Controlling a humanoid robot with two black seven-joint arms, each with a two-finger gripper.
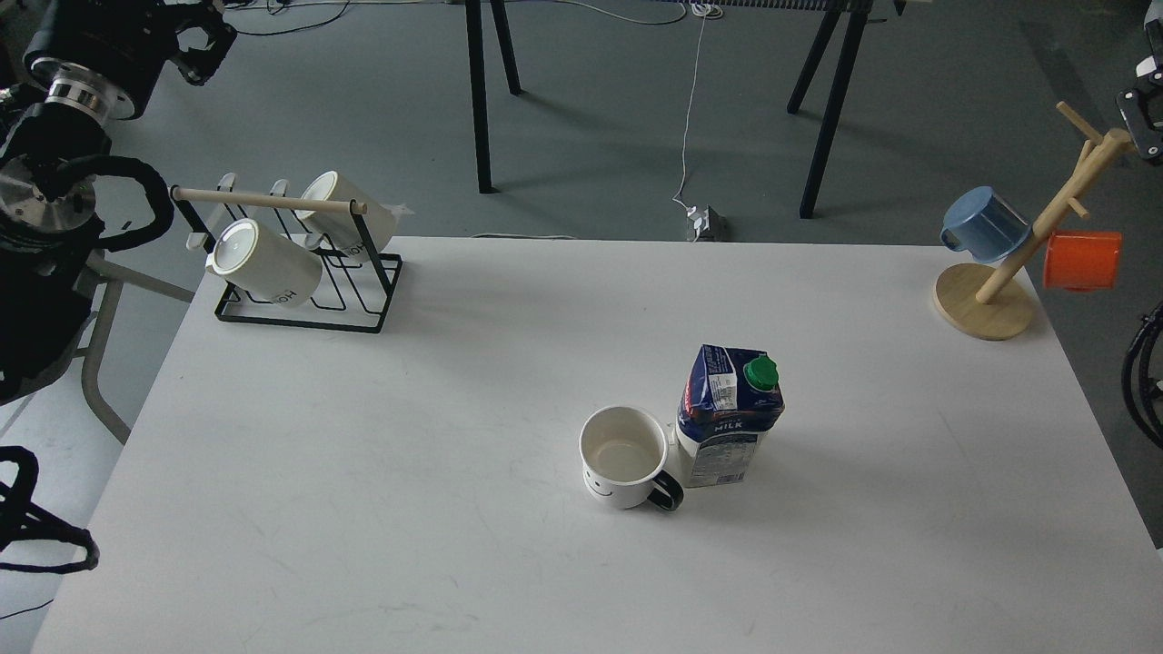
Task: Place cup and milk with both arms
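Note:
The cup [623, 459], a white mug with a black handle and a small smiley face, stands upright on the white table [363, 472] right of centre. The milk [730, 413], a dark blue and white carton with a green cap, stands upright touching the cup's right side. My left gripper [202, 38] is high at the far top left, off the table and far from both; it is dark and its fingers cannot be told apart. Only a sliver of my right gripper [1143, 104] shows at the top right edge, beside the wooden mug tree.
A black wire rack [300, 272] holding two white lettered mugs stands at the table's back left corner. A wooden mug tree [986, 304] with a blue cup [983, 222] and an orange cup [1081, 261] stands at the back right. Trestle legs stand on the floor beyond.

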